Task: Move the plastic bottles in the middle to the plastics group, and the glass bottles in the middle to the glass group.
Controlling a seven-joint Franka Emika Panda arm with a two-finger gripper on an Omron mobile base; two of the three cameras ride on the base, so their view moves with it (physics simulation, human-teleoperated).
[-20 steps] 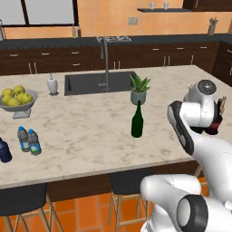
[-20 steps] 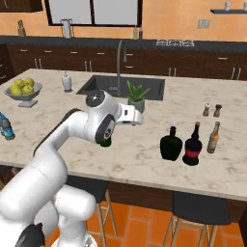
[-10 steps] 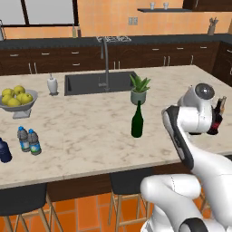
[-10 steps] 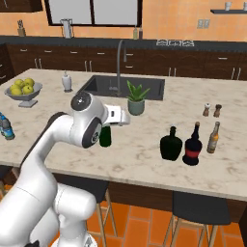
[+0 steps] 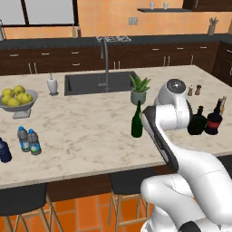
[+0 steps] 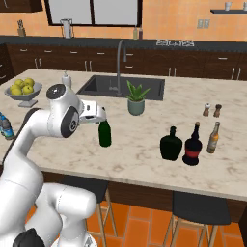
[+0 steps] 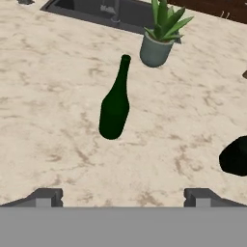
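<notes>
Swinging leftward since a second ago, the gripper hangs wide open and empty above the green wine bottle, which stands upright mid-counter near the potted plant; the squat black bottle now stands beside the red-labelled bottle toward the counter's right edge.

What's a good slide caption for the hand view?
Open gripper looks down at the upright green wine bottle on the marble counter, beside a potted plant.

A potted plant stands beside the sink on the tabletop. A bowl of fruit sits far left. Two small shakers stand together.
</notes>
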